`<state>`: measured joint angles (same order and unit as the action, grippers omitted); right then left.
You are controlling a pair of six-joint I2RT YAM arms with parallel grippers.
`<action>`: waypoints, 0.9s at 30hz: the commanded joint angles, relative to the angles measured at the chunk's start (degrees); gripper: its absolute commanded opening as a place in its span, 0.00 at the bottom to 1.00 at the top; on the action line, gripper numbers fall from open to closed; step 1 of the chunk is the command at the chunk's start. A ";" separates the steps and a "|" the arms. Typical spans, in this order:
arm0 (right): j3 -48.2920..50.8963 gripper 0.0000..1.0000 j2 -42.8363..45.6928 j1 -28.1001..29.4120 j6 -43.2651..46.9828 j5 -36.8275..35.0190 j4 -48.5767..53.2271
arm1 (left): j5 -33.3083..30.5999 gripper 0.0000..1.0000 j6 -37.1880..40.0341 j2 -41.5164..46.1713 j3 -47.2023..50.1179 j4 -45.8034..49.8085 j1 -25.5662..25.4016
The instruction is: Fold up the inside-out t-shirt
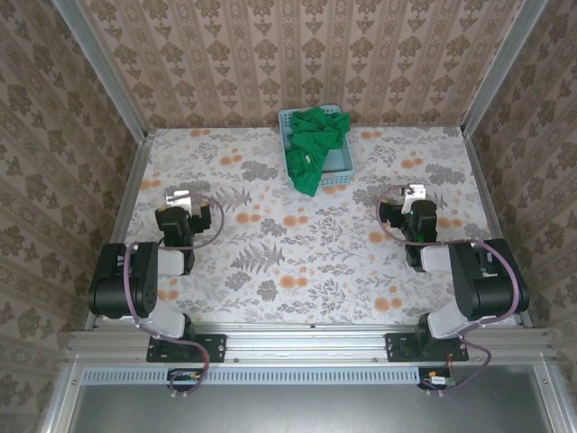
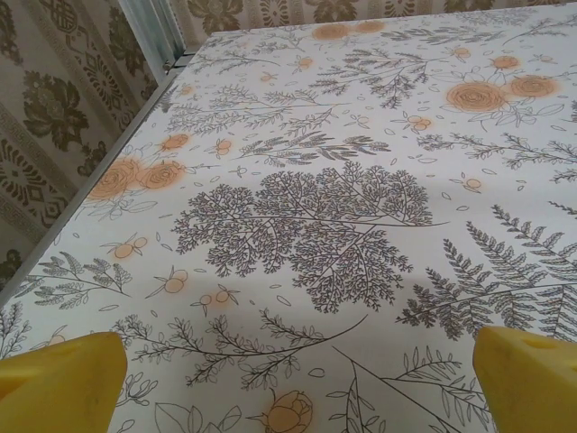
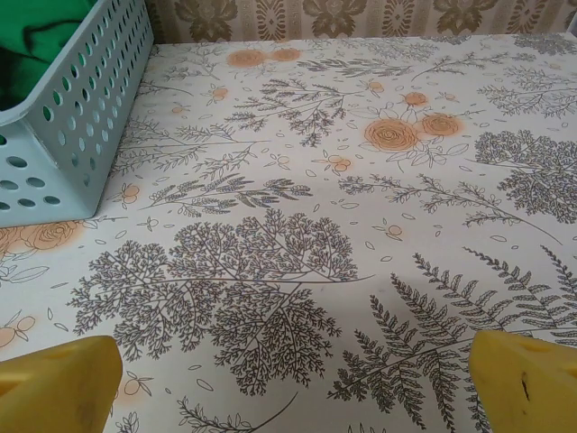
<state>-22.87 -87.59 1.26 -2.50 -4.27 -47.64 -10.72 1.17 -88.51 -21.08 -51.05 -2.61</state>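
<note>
Green t-shirt (image 1: 315, 142) in basket (image 1: 337, 177), far from jaws.

Most of t-shirt (image 1: 314, 135) visible in basket (image 1: 338, 178)

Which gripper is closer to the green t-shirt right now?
Right. The right gripper sits to the right of the basket holding the t-shirt; the left gripper is farther away, off to its left. Both are on the near side of it.
</note>
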 commanded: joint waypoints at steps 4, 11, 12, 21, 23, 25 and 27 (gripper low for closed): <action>-0.42 1.00 -0.17 -0.29 0.74 0.93 -1.49 | 0.11 1.00 0.94 -0.06 -0.89 -1.30 -0.24; -0.42 1.00 -0.16 -0.29 0.74 0.86 -1.48 | 0.19 1.00 0.94 -0.08 -0.98 -1.26 -0.20; -0.48 1.00 -0.17 -0.30 0.74 0.93 -1.49 | 0.23 1.00 0.86 -0.03 -0.98 -1.25 -0.22; -0.42 1.00 -0.18 -0.29 0.75 0.90 -1.49 | 0.76 1.00 0.73 0.00 -0.89 -1.25 0.05; -0.43 1.00 -0.17 -0.24 0.77 0.95 -1.49 | 0.70 1.00 0.71 -0.06 -0.89 -1.21 0.04; -0.50 1.00 -0.20 -0.23 0.74 0.88 -1.49 | 0.73 1.00 0.68 -0.02 -0.96 -1.16 0.06; -0.44 1.00 -0.23 -0.27 0.74 0.91 -1.56 | 0.80 1.00 0.68 -0.05 -0.98 -1.17 0.07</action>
<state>-22.87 -87.59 1.26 -2.50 -4.27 -47.64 -10.70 1.17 -88.51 -21.08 -51.05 -2.63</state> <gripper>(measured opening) 0.999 0.997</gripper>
